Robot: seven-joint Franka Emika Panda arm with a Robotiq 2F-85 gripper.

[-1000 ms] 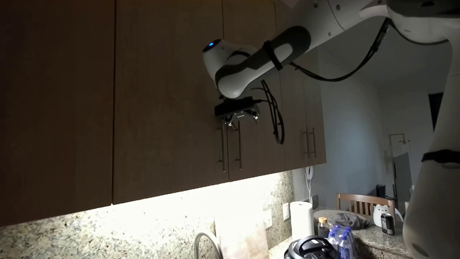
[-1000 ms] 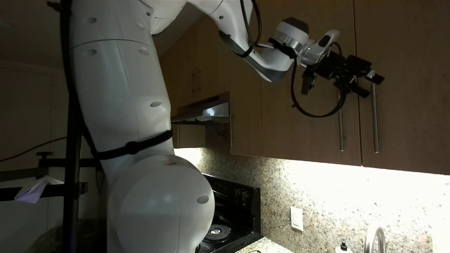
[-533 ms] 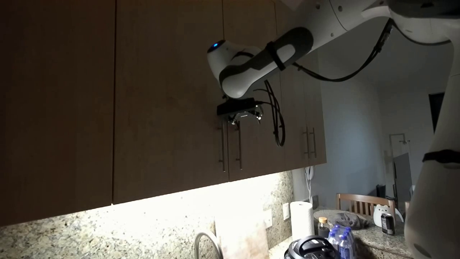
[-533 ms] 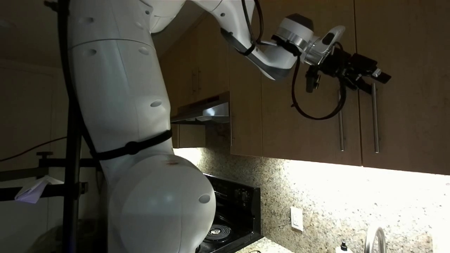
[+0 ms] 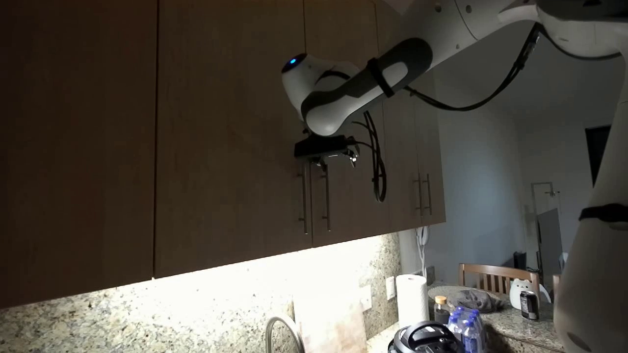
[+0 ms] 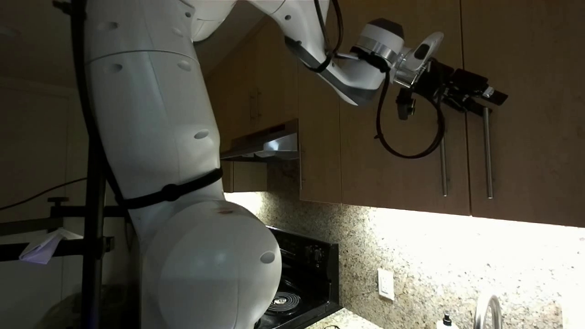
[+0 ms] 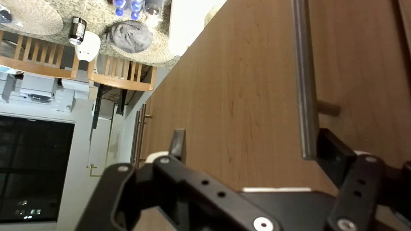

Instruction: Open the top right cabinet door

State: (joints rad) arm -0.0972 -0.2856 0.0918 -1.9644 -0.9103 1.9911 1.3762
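Note:
The top right cabinet door is flat tan-brown wood and stands closed against its neighbour in both exterior views. Its vertical metal bar handle runs low along its left edge. My gripper is at the handle's upper end, jaws wide apart. In the wrist view the bar handle reaches between the fingers, close beside the right-hand finger; whether they touch I cannot tell. The left-hand finger stands well away from the bar, over the door's face.
The adjoining left door has its own bar handle, very near the target handle. A cable loop hangs under my wrist. Below are a faucet, a paper towel roll and a stove. Two more handles lie farther right.
The gripper has shifted slightly right and up over the past second, bringing its lower finger beside the handle's top end. Lately it has moved little. The door has not moved.

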